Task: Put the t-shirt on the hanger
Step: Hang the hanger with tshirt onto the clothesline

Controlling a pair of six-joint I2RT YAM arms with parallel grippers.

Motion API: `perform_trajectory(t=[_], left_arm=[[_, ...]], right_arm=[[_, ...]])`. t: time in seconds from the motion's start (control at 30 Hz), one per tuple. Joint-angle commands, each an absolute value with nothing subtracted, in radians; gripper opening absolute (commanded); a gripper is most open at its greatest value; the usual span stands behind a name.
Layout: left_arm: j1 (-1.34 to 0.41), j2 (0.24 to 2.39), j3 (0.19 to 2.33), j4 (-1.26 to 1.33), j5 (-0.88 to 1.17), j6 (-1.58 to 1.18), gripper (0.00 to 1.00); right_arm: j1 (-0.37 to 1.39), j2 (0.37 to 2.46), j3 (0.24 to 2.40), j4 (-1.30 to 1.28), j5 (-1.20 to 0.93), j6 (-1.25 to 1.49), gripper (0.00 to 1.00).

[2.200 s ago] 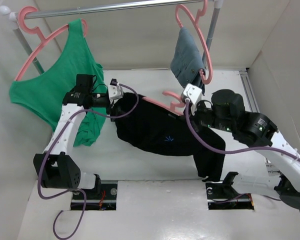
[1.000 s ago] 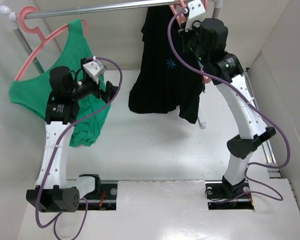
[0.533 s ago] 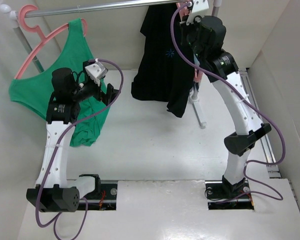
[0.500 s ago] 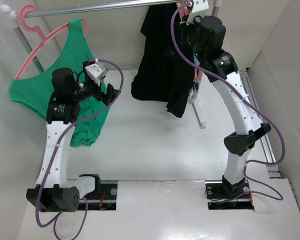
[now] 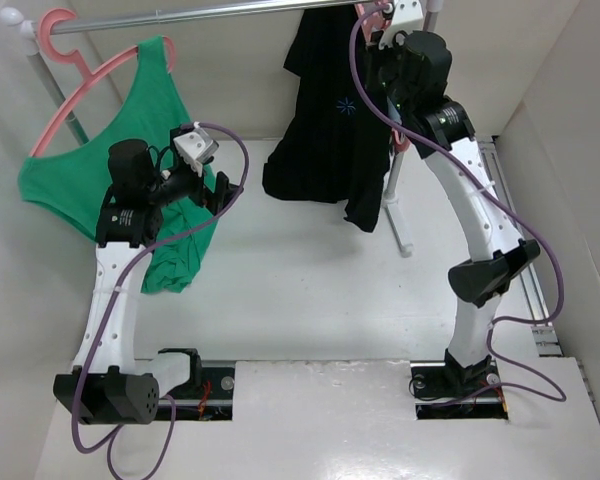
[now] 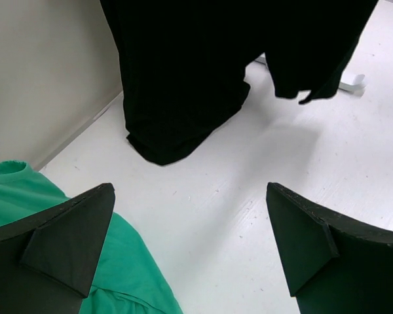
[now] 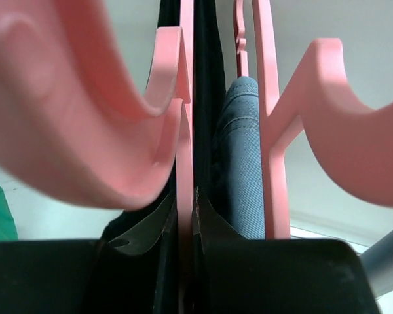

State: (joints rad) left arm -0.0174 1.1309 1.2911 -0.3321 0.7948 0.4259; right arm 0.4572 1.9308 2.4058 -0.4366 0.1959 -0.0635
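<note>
- Starting at your left, the green tank top (image 5: pixel 110 180) hangs from its own pink hanger, untouched by this job.
- Your left claw (image 5: pixel 220 190) has let go of the t-shirt and drawn back. It now hovers wide and empty over the tabletop (image 5: pixel 300 300), and its wrist view shows bare white surface between the fingers.
- The t-shirt (image 5: pixel 330 140) was stretched in the air between both claws about two seconds ago. It now hangs full length below the rail (image 5: pixel 180 18), clear of the surface and swaying a little compared with half a second ago.
- It is black and short-sleeved, draped in soft folds with the hem uneven. A small pale star mark (image 5: pixel 347 104) shows on the chest, and one side droops lower at the right.
- Your right claw (image 7: pixel 185 209) is raised to the rail, pinched narrow on the hanger (image 7: pixel 185 98), with black cloth pressed against the plastic.
- To my eye the dressing is done and only hooking remains. You cannot tell from these views whether the hook is seated over the rail.
- Just beside it at the right hangs the denim garment (image 7: pixel 239 163) on a neighbouring pink hanger (image 7: pixel 272 131), close enough to snag.
</note>
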Motion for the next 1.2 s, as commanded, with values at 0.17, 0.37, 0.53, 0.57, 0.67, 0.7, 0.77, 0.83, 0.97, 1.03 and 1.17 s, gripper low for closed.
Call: perform_trajectory(t=[0.17,0.37,0.53,0.57,0.67,0.7,0.77,0.83,0.97,1.03,1.17], left_arm=[[-0.023,1.097,1.282,-0.314,0.822,0.439,1.0],[-0.032,1.088,1.282,-0.314,0.841,0.439,1.0],[-0.041,1.088,1.273,-0.314,0.841,0.42,1.0],[-0.041,1.088,1.273,-0.324,0.828,0.42,1.0],[-0.06,1.078,1.273,-0.356,0.784,0.411,1.0],[-0.06,1.078,1.273,-0.37,0.741,0.385,1.0],[-0.069,1.078,1.241,-0.38,0.703,0.376,1.0],[-0.069,1.069,1.206,-0.38,0.655,0.367,1.0],[-0.078,1.06,1.184,-0.38,0.646,0.347,1.0],[-0.078,1.06,1.184,-0.38,0.646,0.338,1.0],[-0.078,1.039,1.172,-0.37,0.572,0.328,1.0]], right_arm=[[0.521,1.797,2.289,-0.439,0.146,-0.112,0.44],[0.652,1.642,2.162,-0.439,0.248,-0.256,0.79],[0.755,1.465,2.018,-0.43,0.409,-0.265,0.87],[0.767,1.439,1.991,-0.43,0.434,-0.265,0.89],[0.834,1.33,1.863,-0.42,0.508,-0.265,0.99],[0.854,1.304,1.829,-0.42,0.535,-0.265,0.99],[0.902,1.232,1.731,-0.411,0.558,-0.265,0.99],[0.902,1.201,1.683,-0.4,0.584,-0.255,0.99],[0.911,1.201,1.732,-0.463,0.571,-0.239,0.99],[0.92,1.189,1.746,-0.514,0.536,-0.216,0.99],[0.96,1.095,1.59,-0.555,0.444,-0.184,0.99]])
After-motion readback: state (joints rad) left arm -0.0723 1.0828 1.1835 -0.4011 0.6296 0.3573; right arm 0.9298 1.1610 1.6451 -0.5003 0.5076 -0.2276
